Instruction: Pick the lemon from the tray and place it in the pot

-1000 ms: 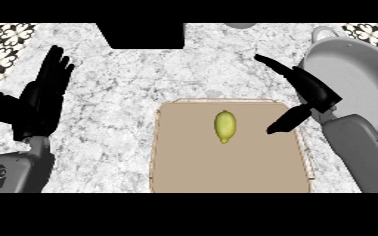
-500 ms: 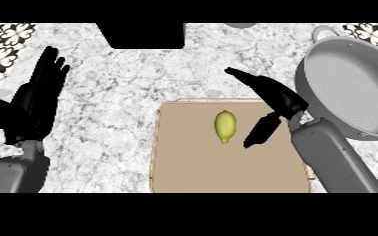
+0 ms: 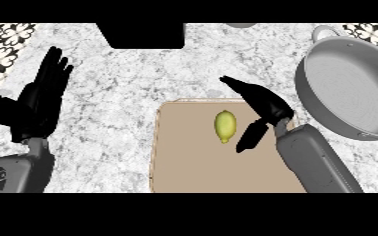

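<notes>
Head view: right hand (image 3: 264, 105) poised over the tan tray (image 3: 192, 170), fingers (image 3: 238, 84) spread wide and empty, just beside the lemon (image 3: 225, 126) — smooth, yellow-green, oval, lying near the tray's middle. Reach under way, by appearances; next, closing round the fruit, then a lift toward the grey metal pot (image 3: 347, 90) at right. Left hand (image 3: 37, 105) resting open over the marbled table (image 3: 133, 80).
</notes>
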Action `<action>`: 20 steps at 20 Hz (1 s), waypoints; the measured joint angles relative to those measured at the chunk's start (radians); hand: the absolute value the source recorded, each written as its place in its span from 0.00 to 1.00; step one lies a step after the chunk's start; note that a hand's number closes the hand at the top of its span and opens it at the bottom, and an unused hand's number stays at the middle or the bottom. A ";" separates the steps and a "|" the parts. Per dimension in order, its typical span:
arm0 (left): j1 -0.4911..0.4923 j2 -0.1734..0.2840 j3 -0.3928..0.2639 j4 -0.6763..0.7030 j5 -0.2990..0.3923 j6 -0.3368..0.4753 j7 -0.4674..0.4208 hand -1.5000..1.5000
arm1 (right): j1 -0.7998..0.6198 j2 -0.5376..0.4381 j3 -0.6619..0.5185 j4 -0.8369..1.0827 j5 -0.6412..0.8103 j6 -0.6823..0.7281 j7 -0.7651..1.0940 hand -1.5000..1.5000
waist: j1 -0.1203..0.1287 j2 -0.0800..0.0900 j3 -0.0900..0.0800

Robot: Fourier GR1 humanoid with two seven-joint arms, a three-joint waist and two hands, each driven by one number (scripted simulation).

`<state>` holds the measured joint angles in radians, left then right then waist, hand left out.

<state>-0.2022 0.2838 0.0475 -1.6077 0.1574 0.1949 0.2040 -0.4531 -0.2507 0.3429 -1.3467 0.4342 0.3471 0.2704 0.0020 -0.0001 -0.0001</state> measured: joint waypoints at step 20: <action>0.009 -0.049 0.062 -0.010 -0.047 -0.066 -0.001 0.50 | -0.023 0.132 -0.099 0.260 0.235 -0.053 -0.148 1.00 | 0.002 0.001 0.000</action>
<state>-0.1929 0.2347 0.1100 -1.6182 0.1100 0.1291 0.2030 -0.4764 -0.1183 0.2439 -1.0866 0.6691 0.2942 0.1222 0.0037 0.0004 0.0000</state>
